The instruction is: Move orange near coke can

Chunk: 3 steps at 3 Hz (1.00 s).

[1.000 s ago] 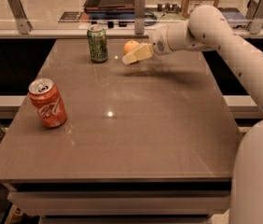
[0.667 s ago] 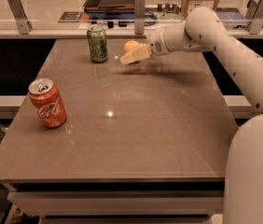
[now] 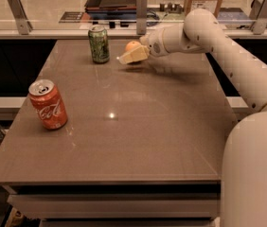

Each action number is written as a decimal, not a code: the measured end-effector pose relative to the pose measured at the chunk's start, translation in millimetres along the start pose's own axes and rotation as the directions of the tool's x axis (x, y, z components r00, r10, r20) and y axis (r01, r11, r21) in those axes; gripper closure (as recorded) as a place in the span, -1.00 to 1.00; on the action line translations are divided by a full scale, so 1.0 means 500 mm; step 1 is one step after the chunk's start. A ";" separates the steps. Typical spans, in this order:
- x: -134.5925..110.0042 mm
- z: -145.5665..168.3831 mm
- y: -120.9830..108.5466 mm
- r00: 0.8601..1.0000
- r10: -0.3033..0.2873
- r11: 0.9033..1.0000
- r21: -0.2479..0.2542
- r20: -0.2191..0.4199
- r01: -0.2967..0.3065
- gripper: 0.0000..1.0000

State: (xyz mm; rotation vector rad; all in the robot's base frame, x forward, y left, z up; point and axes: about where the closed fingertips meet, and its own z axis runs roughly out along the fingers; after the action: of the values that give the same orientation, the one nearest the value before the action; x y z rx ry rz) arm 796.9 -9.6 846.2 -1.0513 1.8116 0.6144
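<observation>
My hand (image 3: 129, 55) is out at the far side of the table (image 3: 171, 136), just right of the green can (image 3: 98, 44). The orange (image 3: 132, 46) sits right against my hand, partly behind it; I do not grip it yet. The coke can (image 3: 48, 104) stands well apart, near the left edge.

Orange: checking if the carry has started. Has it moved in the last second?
No. The orange keeps its gap right of the green can, with the gripper right beside it.

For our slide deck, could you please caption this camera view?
Pincer at the orange by the green can, far across the table; coke can front-left.
</observation>
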 end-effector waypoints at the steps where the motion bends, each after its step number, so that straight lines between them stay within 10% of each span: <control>1: 0.001 0.007 0.004 1.000 0.000 1.000 -0.005 -0.001 0.000 -0.19; 3: 0.003 0.018 0.010 1.000 0.001 1.000 -0.014 -0.003 -0.001 0.74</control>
State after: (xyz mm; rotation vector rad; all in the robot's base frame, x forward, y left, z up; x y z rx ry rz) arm 796.6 -0.8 840.9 -1.0614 1.8127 0.6277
